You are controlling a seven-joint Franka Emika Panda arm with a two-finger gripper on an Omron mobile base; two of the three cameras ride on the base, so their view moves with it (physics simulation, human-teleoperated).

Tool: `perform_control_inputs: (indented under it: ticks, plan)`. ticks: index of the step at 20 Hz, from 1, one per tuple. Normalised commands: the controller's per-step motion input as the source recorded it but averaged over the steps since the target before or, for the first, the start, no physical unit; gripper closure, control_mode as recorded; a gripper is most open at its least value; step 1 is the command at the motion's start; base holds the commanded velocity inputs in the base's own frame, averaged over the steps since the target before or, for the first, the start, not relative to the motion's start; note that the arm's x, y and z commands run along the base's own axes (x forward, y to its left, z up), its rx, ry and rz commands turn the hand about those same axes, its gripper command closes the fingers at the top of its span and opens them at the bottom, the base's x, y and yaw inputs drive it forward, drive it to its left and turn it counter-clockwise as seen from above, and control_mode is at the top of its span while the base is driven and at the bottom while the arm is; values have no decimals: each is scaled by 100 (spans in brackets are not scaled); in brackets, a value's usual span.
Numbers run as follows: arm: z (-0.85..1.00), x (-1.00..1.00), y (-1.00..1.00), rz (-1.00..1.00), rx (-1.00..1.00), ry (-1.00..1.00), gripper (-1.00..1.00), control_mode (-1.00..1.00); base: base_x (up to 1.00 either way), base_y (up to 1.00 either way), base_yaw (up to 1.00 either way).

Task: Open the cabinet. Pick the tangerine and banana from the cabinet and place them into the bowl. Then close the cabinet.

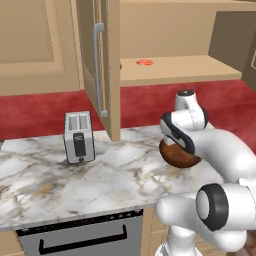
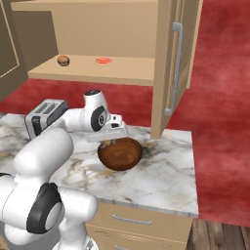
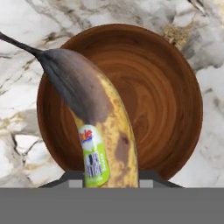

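The cabinet stands open, and its door with the silver bar handle swings out over the counter. A small flat orange-red disc lies on the cabinet shelf. My gripper is shut on a spotted yellow banana with a blackened stem end and a sticker. It holds the banana just above the dark reddish-brown bowl, which stands on the marble counter. The banana's lower end is hidden between the fingers.
A silver toaster stands on the counter left of the bowl. A small brown round thing sits further left on the cabinet shelf. The open door hangs between toaster and bowl. The counter's front edge runs near the bowl.
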Motion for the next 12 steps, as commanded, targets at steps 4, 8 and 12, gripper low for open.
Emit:
perform_control_inputs:
  ticks: [4,8,12]
  plan:
    - [-24,35,-5,0,1,0,100,-100,0,0,0]
    - [-35,21,-10,0,1,0,100,-100,0,0,0]
    - [-43,7,-12,0,1,0,100,-100,0,0,0]
